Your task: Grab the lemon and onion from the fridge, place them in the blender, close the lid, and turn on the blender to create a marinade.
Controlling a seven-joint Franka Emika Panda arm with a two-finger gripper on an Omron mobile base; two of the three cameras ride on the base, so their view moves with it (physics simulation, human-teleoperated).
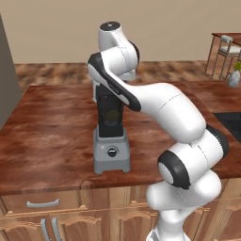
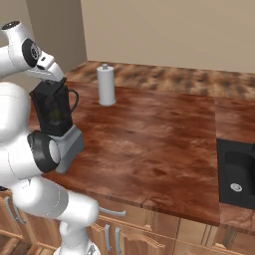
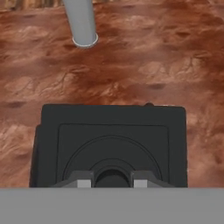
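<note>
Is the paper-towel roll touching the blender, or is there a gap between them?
Apart. In the right base view, bare counter separates the paper-towel roll from the blender; the hand view shows the same gap.

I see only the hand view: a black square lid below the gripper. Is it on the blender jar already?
Observer: Yes. In the right base view the lid sits on top of the jar of the blender, and the gripper is directly above it.
Operator: Is anything inside the jar?
Observer: A yellowish shape, probably the lemon, shows through the dark wall. I cannot make out the onion.
Operator: Where is the knob?
Observer: On the front of the grey base, facing the cabinet side of the counter: the knob is round and black in the left base view.
</note>
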